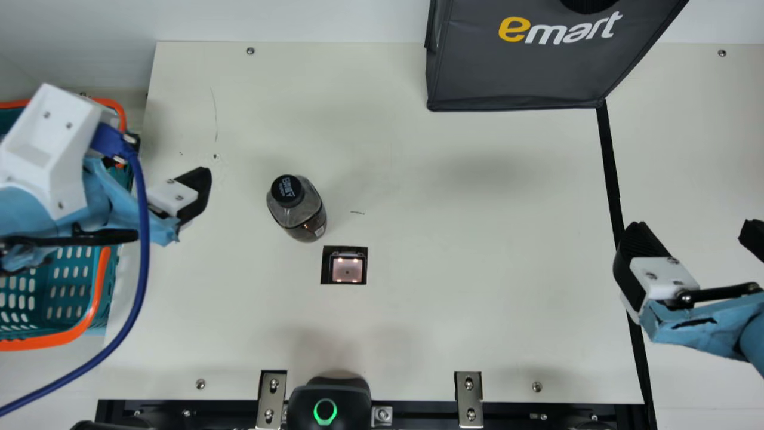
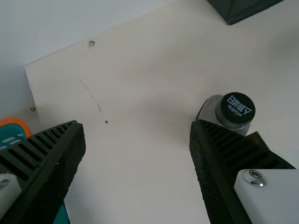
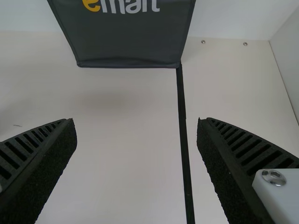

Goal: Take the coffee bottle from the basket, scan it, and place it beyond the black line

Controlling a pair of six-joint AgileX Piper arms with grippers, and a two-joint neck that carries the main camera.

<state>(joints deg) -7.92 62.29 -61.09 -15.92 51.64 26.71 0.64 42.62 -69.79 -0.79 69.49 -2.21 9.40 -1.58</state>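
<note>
In the main view the coffee bottle (image 1: pixel 305 216) stands upright on the table, left of the black line (image 1: pixel 610 161) and just behind the lit scanner window (image 1: pixel 347 269). My left gripper (image 1: pixel 196 192) is to the bottle's left, over the table edge by the basket (image 1: pixel 100 292). My right gripper (image 1: pixel 692 230) hangs at the black line, far from the bottle. From the left wrist, the dark-capped bottle (image 2: pixel 237 110) is partly hidden behind one finger of the open left gripper (image 2: pixel 136 125), with nothing held. The right wrist view has the right gripper (image 3: pixel 136 123) open and unfilled, near the line (image 3: pixel 183 121).
A dark grey bag (image 1: pixel 519 71) stands at the table's back, where the black line begins. A blue cable (image 1: pixel 143 239) loops from the left arm down over the table's left edge. A black device with a green ring (image 1: pixel 325 412) sits at the front edge.
</note>
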